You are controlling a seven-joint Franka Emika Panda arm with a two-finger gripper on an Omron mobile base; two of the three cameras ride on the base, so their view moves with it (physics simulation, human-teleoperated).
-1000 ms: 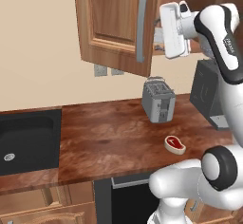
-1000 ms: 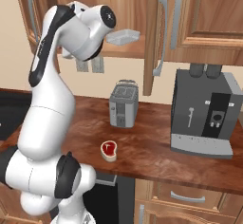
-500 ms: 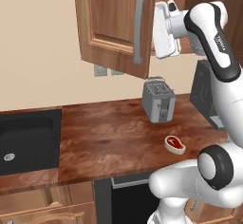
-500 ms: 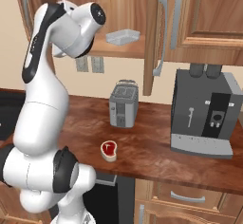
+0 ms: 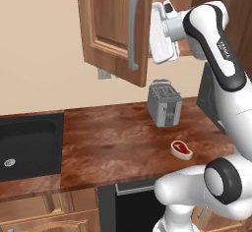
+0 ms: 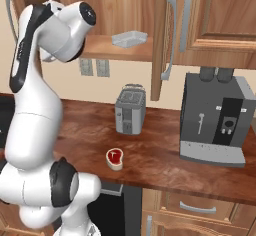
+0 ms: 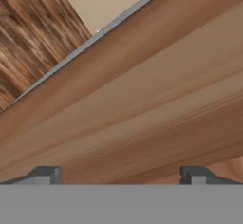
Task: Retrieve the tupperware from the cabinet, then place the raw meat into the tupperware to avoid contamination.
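fetching step: the gripper, fingers spread and empty, faces the open cabinet door edge, tupperware on its shelf at about two o'clock of the arm's elbow; next, keep pushing the door wider open.

tupperware on cabinet shelf — meat before toaster

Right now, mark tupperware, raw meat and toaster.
tupperware [image 6: 129,38]: right base view, middle of its near wall, on the cabinet shelf.
raw meat [image 5: 181,149]: left base view, red centre.
toaster [image 6: 129,112]: right base view, front face.
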